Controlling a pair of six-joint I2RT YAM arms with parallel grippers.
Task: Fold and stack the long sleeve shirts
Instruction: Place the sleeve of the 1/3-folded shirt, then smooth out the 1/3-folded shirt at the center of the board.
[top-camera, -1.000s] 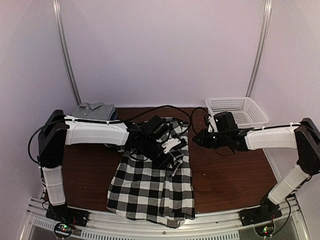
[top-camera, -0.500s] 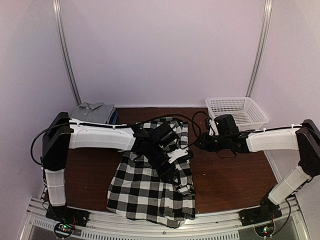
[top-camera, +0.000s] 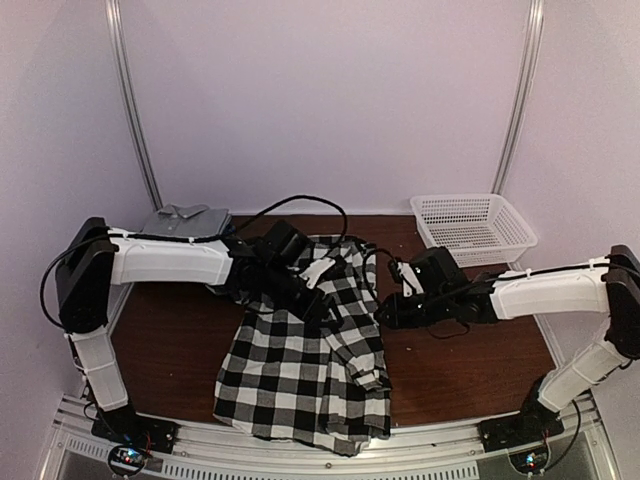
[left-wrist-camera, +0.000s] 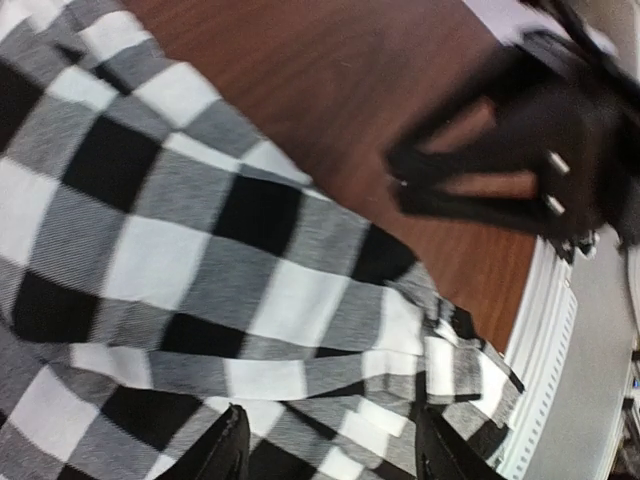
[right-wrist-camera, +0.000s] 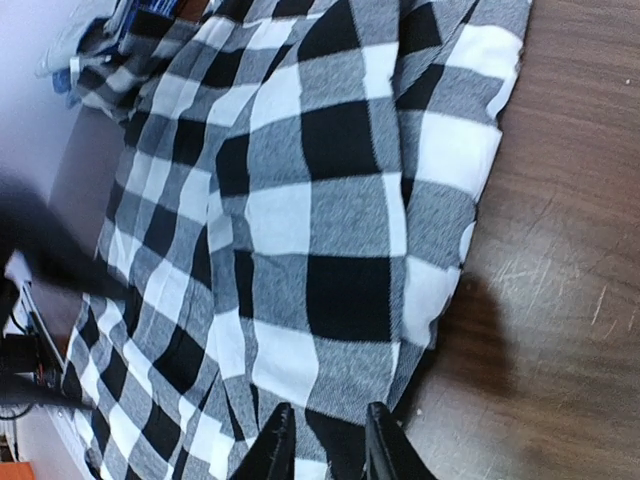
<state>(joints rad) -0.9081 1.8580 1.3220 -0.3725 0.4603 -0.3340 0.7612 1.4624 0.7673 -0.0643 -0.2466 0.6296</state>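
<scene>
A black-and-white plaid shirt (top-camera: 300, 370) lies spread on the brown table (top-camera: 460, 350), its hem at the near edge. My left gripper (top-camera: 322, 295) hovers over the shirt's upper middle. In the left wrist view its gripper (left-wrist-camera: 330, 455) is open, with the plaid cloth (left-wrist-camera: 200, 260) lying loose under the wide gap. My right gripper (top-camera: 383, 312) sits low at the shirt's right edge. In the right wrist view its gripper (right-wrist-camera: 325, 445) is slightly open, and the plaid cloth (right-wrist-camera: 320, 220) shows through the narrow gap. A folded light grey shirt (top-camera: 183, 222) rests at the back left.
A white mesh basket (top-camera: 475, 222) stands at the back right corner. Black cables loop over the shirt's far end between the two arms. A metal rail (top-camera: 300, 450) runs along the table's near edge.
My left gripper opened, let go of the plaid cloth and drew back toward the far left. My right gripper came down and left to the shirt's right edge, its jaws parting a little.
</scene>
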